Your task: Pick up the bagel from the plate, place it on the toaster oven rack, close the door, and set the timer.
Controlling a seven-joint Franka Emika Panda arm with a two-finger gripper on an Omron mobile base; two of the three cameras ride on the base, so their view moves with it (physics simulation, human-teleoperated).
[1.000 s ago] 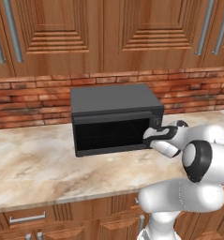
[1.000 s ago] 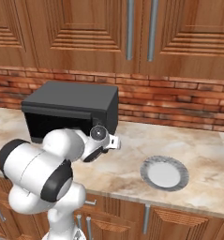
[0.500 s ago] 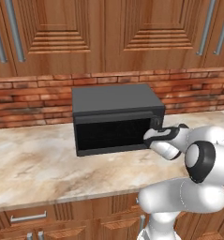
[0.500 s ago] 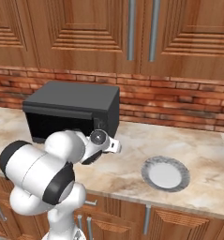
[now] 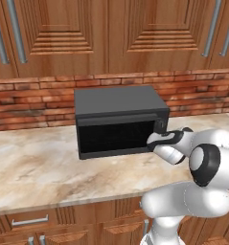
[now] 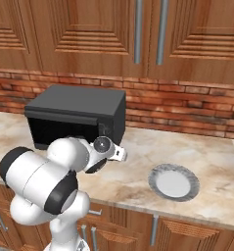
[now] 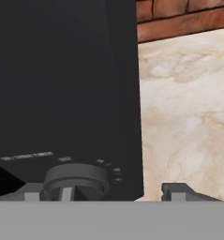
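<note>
The black toaster oven (image 5: 118, 103) stands on the counter with its door (image 5: 116, 135) shut against the front. My gripper (image 7: 104, 194) is at the oven's lower right front corner, also seen as the gripper (image 5: 156, 139) in the left base view. Its fingers (image 7: 176, 191) stand wide apart, open, and the grey timer dial (image 7: 76, 182) lies between them, nearer the left finger. The white plate (image 6: 152, 181) with a grey rim lies on the counter to the right with nothing on it. The bagel and the toaster oven rack are hidden.
The marble counter (image 5: 34, 167) runs left and right of the oven, with a brick wall (image 5: 34, 107) behind it. Wooden cabinets (image 5: 116, 33) hang overhead. My own white arm (image 6: 45, 181) fills the front of the counter edge.
The hand has barely shifted at the oven's right front corner. The oven and the plate lie as before.
</note>
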